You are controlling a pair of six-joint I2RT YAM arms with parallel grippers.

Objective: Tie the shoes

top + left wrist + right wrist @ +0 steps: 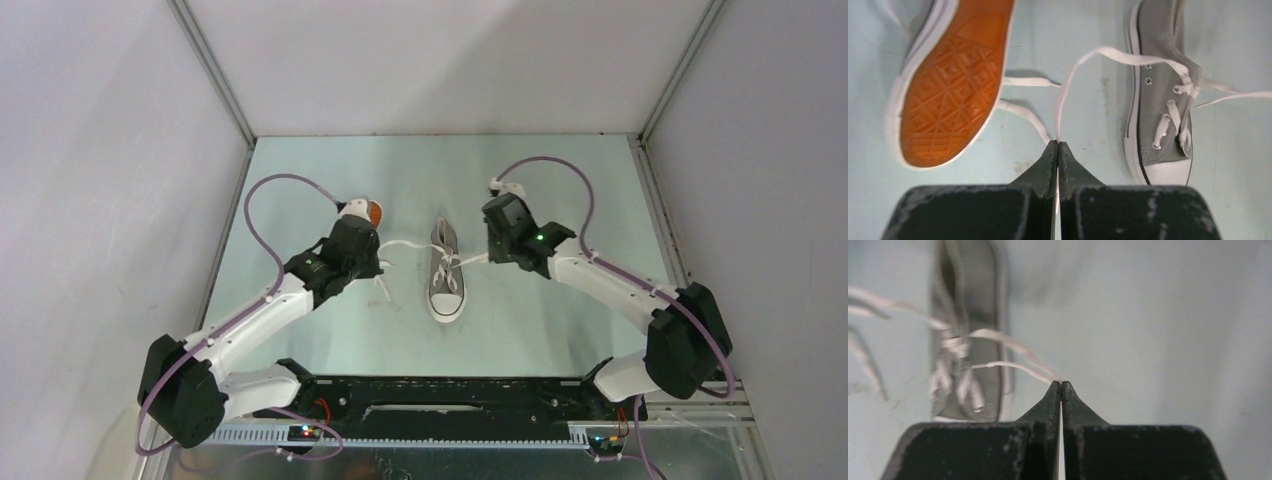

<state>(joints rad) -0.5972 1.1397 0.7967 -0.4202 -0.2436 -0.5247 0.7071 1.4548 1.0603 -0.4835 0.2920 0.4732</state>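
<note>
A grey sneaker with white laces lies upright mid-table, its white toe cap towards the arms; it also shows in the left wrist view and, blurred, in the right wrist view. The second sneaker lies upside down under my left wrist, orange sole showing. My left gripper is shut on a white lace running to the upright sneaker's eyelets. My right gripper is shut on the other lace and holds it out to the sneaker's right.
The pale green table is walled by white panels on the left, back and right. The second sneaker's loose laces trail on the table by my left fingertips. The black base rail runs along the near edge.
</note>
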